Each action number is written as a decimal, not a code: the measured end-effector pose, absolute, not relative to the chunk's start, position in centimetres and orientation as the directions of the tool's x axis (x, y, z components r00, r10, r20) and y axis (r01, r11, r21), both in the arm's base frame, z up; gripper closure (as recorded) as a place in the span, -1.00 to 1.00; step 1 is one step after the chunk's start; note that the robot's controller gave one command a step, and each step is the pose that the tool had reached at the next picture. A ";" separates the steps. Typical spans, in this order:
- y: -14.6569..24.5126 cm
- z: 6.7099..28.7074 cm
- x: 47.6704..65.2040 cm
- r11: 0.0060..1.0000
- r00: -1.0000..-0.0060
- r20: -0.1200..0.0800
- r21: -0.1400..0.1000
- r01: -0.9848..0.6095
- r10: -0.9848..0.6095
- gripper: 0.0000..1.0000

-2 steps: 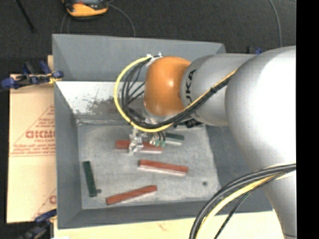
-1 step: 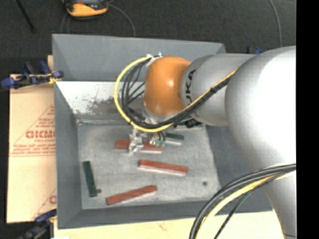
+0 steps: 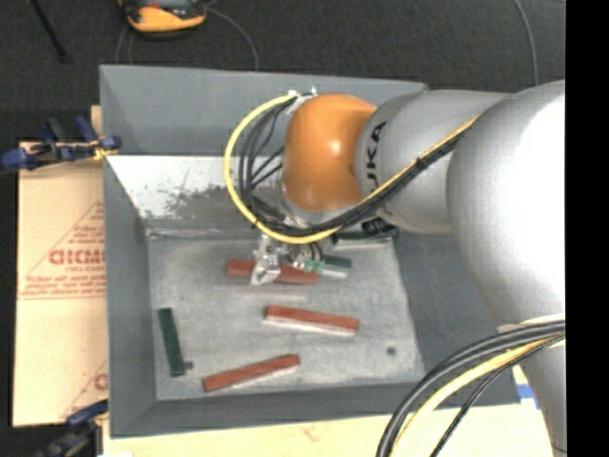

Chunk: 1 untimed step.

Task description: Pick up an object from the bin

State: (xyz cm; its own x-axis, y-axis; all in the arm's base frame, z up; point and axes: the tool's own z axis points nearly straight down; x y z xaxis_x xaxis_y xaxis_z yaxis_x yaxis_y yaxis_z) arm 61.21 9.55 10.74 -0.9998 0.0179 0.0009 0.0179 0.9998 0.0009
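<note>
My gripper (image 3: 268,267) is down on the bin floor near the back middle, under the arm's orange cover. Its metal fingertips stand right at a red-brown flat stick (image 3: 240,269) that lies crosswise there, and they seem to straddle it. A small green piece (image 3: 331,266) lies just right of the fingers, touching the stick's right end. Part of the stick is hidden by the gripper. Closer to the front lies a second red-brown stick (image 3: 311,320) with a pale edge.
A third red-brown stick (image 3: 251,372) lies slanted near the front wall. A dark green bar (image 3: 170,342) lies along the left side of the floor. The arm and its cables cover the back right of the bin.
</note>
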 end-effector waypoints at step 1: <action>9.6 21.5 60.7 1.000 -1.000 -0.004 0.001 0.011 0.011 1.00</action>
